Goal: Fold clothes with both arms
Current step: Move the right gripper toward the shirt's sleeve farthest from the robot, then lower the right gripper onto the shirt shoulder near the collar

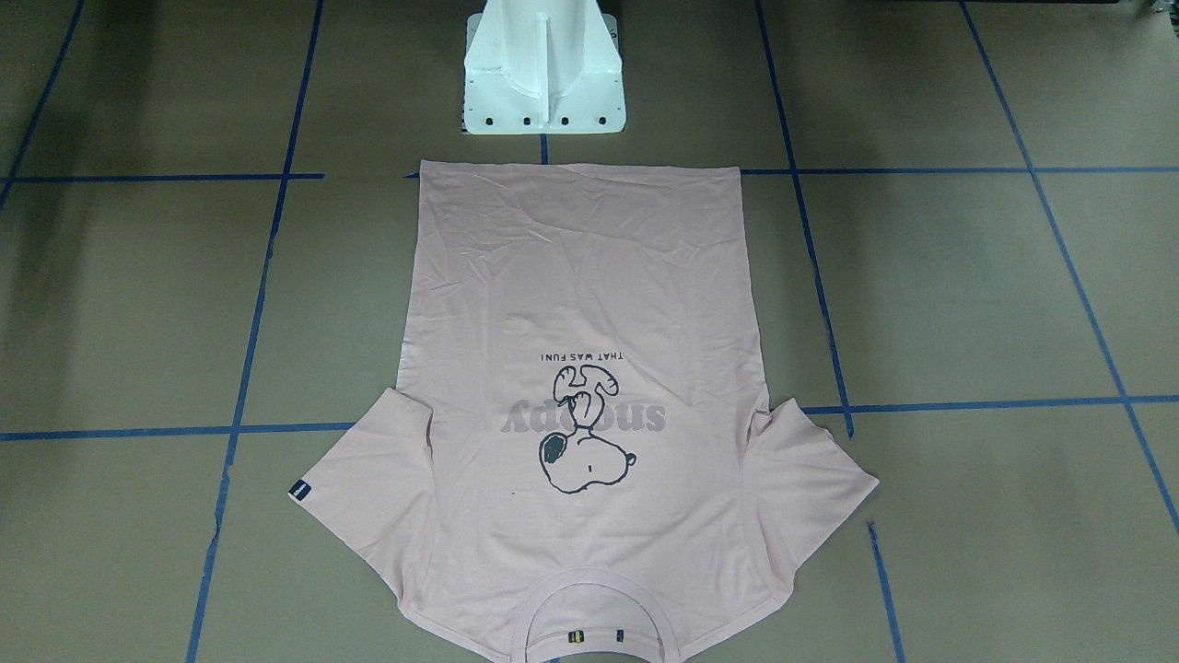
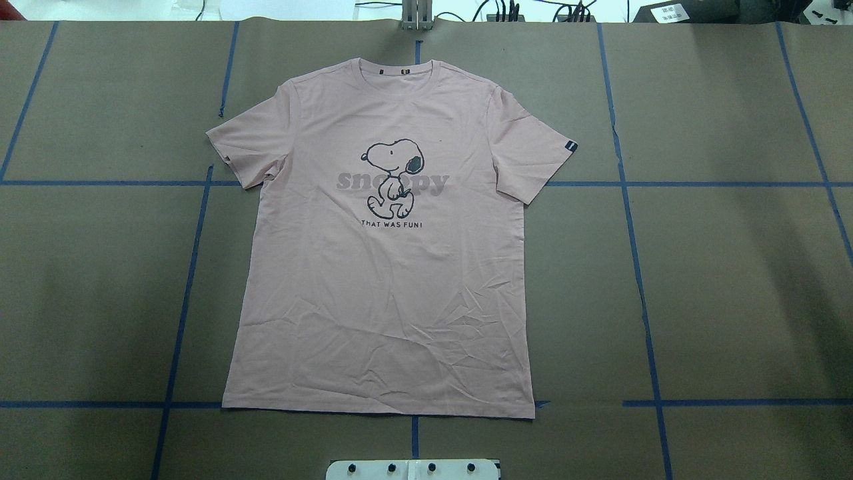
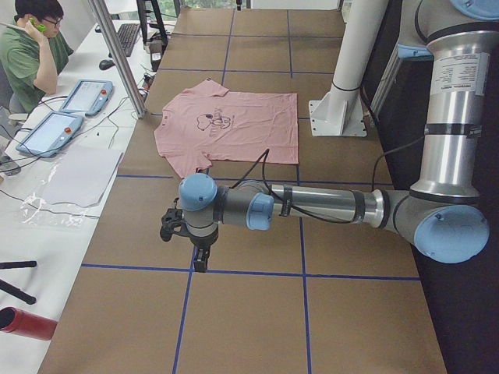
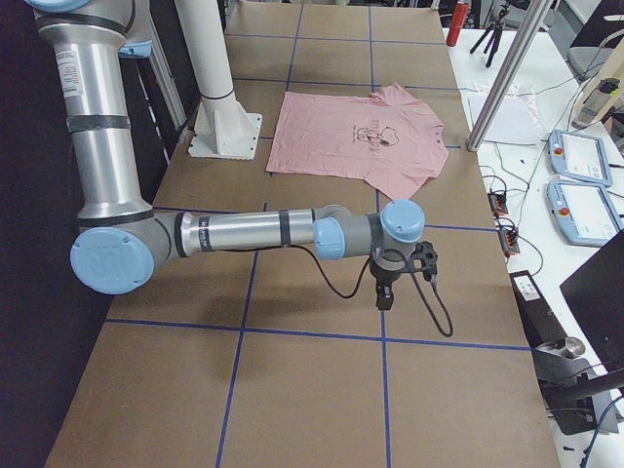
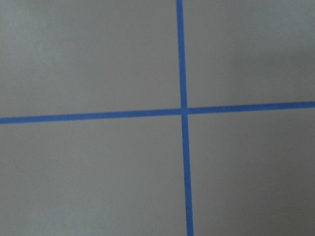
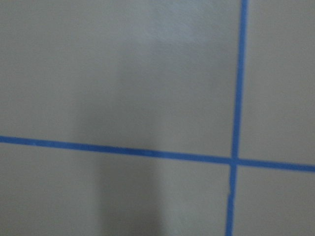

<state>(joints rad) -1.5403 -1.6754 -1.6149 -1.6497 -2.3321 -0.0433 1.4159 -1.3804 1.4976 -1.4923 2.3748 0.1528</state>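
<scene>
The pale pink T-shirt (image 2: pixel 386 287) lies flat and face up on the brown table, dog print showing, collar at the far edge and hem toward the robot's base. It also shows in the front view (image 1: pixel 580 295), the left view (image 3: pixel 242 128) and the right view (image 4: pixel 331 146). A small black tag (image 2: pixel 570 146) sits on one sleeve. My left gripper (image 3: pixel 201 261) hangs over bare table well off the shirt's left side. My right gripper (image 4: pixel 384 297) hangs likewise well off its right side. I cannot tell whether either is open or shut. Both wrist views show only table.
The white pedestal base (image 1: pixel 543 69) stands just behind the shirt's hem. Blue tape lines (image 2: pixel 636 267) grid the table. A metal post (image 3: pixel 117 54) and an operators' desk with tablets (image 3: pixel 51 128) line the table's far edge. A person (image 3: pixel 31 47) sits there.
</scene>
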